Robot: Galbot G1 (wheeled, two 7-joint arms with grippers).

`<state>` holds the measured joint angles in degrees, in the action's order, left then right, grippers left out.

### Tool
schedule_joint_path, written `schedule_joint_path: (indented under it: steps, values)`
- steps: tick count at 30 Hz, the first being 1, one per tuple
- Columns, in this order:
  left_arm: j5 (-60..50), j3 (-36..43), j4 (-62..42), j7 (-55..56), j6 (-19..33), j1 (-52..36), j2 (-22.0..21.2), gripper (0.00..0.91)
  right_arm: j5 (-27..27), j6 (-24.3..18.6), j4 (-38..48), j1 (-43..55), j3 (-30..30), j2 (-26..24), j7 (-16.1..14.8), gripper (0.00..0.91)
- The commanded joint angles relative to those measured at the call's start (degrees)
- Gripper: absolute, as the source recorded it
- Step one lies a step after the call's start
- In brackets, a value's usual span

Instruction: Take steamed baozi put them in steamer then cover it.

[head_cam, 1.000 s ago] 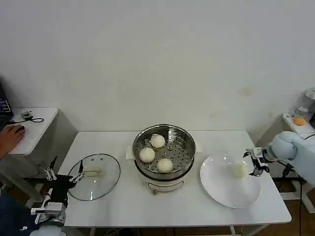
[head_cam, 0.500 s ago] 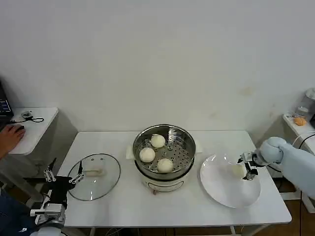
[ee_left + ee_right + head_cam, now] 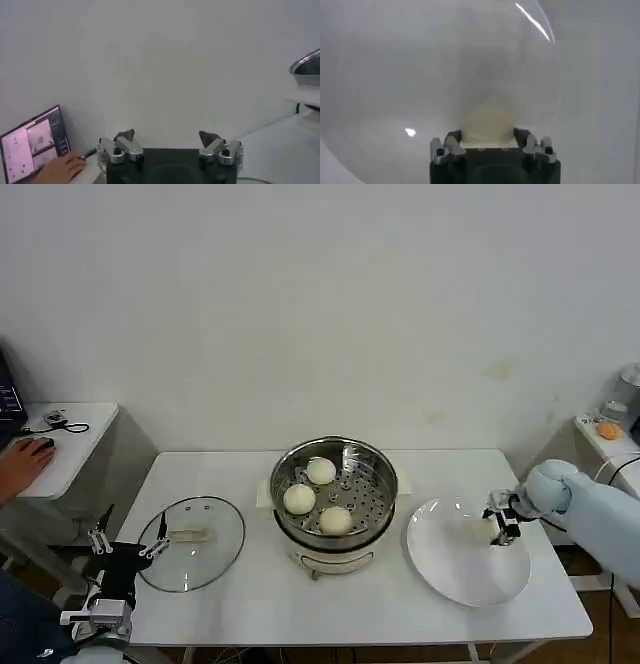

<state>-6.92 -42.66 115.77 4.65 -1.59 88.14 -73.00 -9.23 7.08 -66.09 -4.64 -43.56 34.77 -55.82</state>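
Note:
The steamer (image 3: 380, 474) stands mid-table, a shiny steel pot on a white base. Three steamed baozi lie on its perforated tray: one at the back (image 3: 320, 471), one on the left (image 3: 298, 499), one at the front (image 3: 335, 520). The cover (image 3: 190, 542), a clear glass lid, lies flat on the table left of the pot. My right gripper (image 3: 500, 524) is down on the white plate (image 3: 450, 569), starting to close on a fourth baozi (image 3: 489, 120) that fills the gap between its fingers (image 3: 452, 144). My left gripper (image 3: 127, 542) (image 3: 169, 137) waits open by the table's left edge, beside the cover.
A low side table (image 3: 70, 446) at the far left carries a person's hand (image 3: 25, 454) on a mouse. A small shelf (image 3: 600, 434) with an orange item stands at the far right. Bare tabletop (image 3: 330, 604) lies in front of the pot.
My right gripper came in from the plate's right edge, dropped onto the baozi on the plate and is starting to close around it. The left arm has stayed put.

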Motion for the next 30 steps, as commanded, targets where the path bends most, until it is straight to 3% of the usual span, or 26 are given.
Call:
schedule_joint_path:
  steps: [1,9,13,18,25,26,30]
  values:
    - [0.06,-0.02,0.2,0.04,-0.06,-0.02,0.01,0.907,1.62,0.7,-4.06,7.22,-1.73,-3.43,-3.52,0.645]
    - [0.2,0.03,0.34,0.03,-0.02,-0.26,0.32,0.907,7.95,4.49,-13.6,19.22,-5.42,-7.75,-2.86,0.645]
    - [0.06,0.12,0.52,0.04,-0.07,-0.24,0.22,0.907,11.99,7.12,-18.0,28.3,-11.06,-7.15,-1.97,0.645]
    - [-0.08,0.15,1.15,0.04,-0.24,-0.26,0.09,0.907,19.62,10.32,-20.34,42.15,-21.64,-0.99,0.44,0.645]
    - [-0.15,-0.14,1.2,0.11,-0.27,-0.08,-0.29,0.907,28.84,16.3,-22.69,44.79,-26.42,9.63,4.9,0.645]
    - [-0.15,-0.22,1.17,0.11,-0.27,-0.04,-0.26,0.907,31.29,19.93,-22.81,44.25,-26.7,11.34,6.43,0.645]
    - [-0.05,-0.79,1.26,0.14,-0.25,0.15,-0.22,0.907,37.37,25.01,-22.23,42.03,-27.39,15.36,10.51,0.645]
